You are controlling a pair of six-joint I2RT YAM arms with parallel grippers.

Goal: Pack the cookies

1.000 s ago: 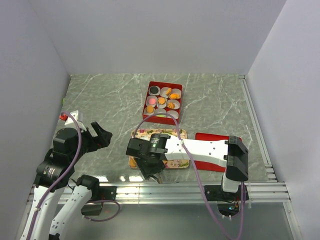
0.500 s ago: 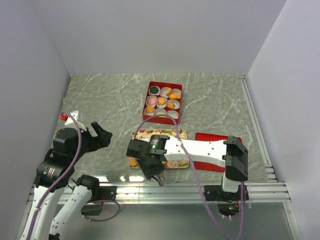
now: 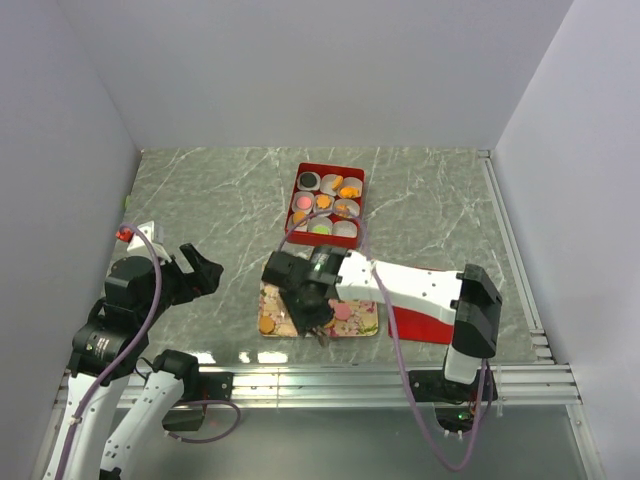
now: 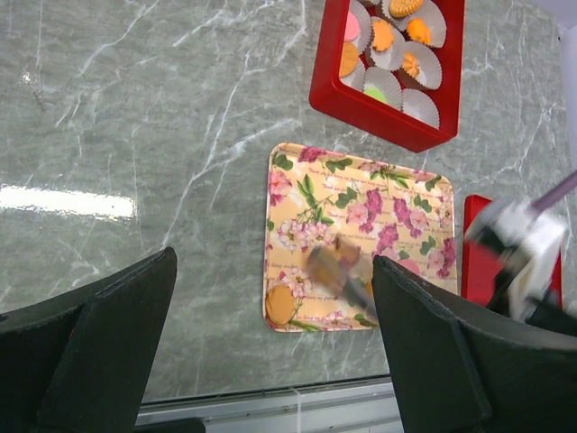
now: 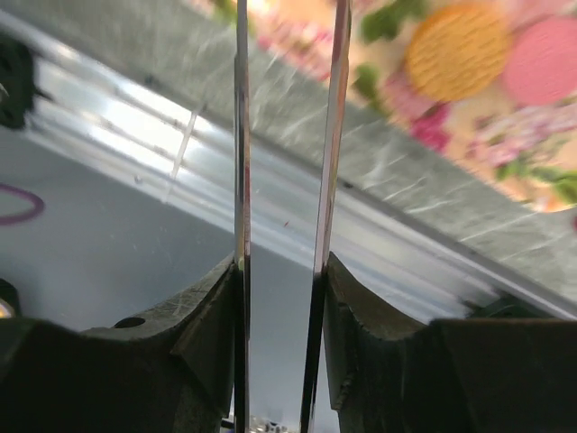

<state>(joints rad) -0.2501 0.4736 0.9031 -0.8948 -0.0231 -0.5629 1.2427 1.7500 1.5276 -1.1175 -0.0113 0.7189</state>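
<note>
Marble table (image 3: 220, 200) bears floral tray (image 4: 388, 203), red box (image 4: 379, 113), red lid (image 3: 412, 326).

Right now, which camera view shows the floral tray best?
The left wrist view: nearly the whole floral tray is in frame, seen from above. The top external view shows the tray with the right arm covering its middle. The right wrist view catches only one corner, with two cookies.

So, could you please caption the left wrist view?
Open left pincer overlooking floral tray and red box of cookies.
</note>
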